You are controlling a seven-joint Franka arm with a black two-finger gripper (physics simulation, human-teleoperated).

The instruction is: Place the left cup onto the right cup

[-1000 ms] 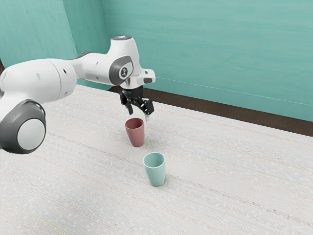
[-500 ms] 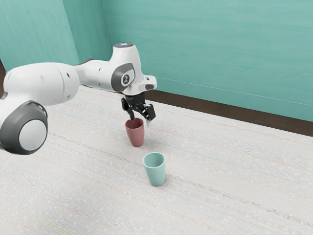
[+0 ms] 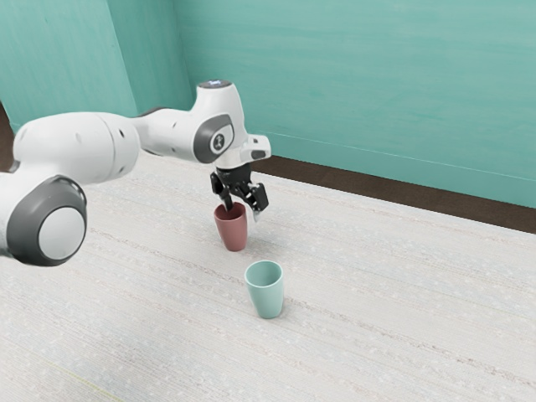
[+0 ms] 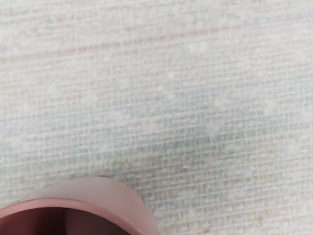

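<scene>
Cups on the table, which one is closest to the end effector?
The red cup: the end effector hangs at its rim, while the teal cup stands apart, nearer the camera.

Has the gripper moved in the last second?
Yes. The gripper has come down to the rim of the red cup, which stayed put.

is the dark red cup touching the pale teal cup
Apart. The exterior view shows a strip of bare pale table between the dark red tapered cup and the pale teal tapered cup, both standing upright.
</scene>
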